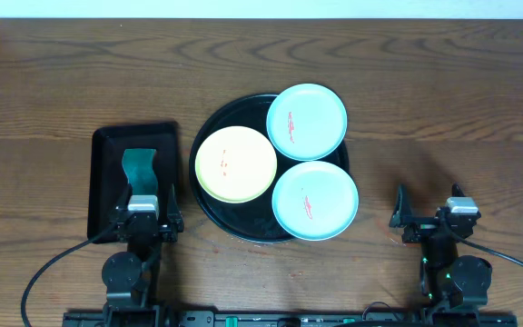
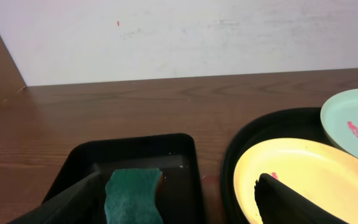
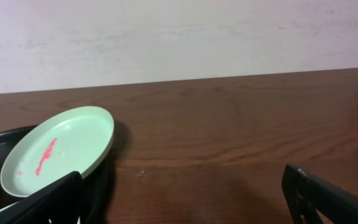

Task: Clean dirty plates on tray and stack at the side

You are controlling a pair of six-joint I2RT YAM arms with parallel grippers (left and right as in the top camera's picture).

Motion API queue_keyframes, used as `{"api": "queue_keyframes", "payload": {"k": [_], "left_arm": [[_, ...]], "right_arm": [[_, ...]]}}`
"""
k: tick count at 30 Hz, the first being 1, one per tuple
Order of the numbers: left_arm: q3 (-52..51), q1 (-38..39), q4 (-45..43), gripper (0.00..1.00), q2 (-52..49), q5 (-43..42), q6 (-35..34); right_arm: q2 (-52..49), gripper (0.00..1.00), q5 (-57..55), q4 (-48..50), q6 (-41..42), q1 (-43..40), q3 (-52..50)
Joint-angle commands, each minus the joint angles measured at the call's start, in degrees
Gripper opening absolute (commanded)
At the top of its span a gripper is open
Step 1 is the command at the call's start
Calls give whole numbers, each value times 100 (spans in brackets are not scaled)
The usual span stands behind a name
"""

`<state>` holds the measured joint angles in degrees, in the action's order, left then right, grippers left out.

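Note:
Three plates lie on the round black tray (image 1: 214, 129). The pale yellow plate (image 1: 235, 164) is at its left. One aqua plate (image 1: 307, 122) is at the back right and one aqua plate (image 1: 315, 200) at the front right. All three carry small red smears. The yellow plate (image 2: 309, 180) and an aqua plate (image 2: 353, 124) show in the left wrist view. An aqua plate (image 3: 58, 149) shows in the right wrist view. My left gripper (image 1: 143, 202) is open and empty over the near end of the rectangular tray. My right gripper (image 1: 429, 211) is open and empty, right of the round tray.
A smaller rectangular black tray (image 1: 107, 173) at the left holds a green sponge (image 1: 139, 171), which also shows in the left wrist view (image 2: 133, 196). Bare wooden table (image 1: 443, 118) lies to the right of the round tray and along the back.

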<state>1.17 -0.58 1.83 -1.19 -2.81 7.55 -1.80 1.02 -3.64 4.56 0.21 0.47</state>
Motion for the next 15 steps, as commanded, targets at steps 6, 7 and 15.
{"api": "queue_keyframes", "payload": {"k": [6,7,15], "left_arm": [[-83,28,199,77,-17,48,-105],[-70,28,199,77,-17,48,-140],[203,28,428,77,-17,46,-597]], "right_arm": [[17,99,2,103,55,-33,-15],[17,99,59,131,52,-33,-15],[-4,99,699,273,59,-33,72]]}}
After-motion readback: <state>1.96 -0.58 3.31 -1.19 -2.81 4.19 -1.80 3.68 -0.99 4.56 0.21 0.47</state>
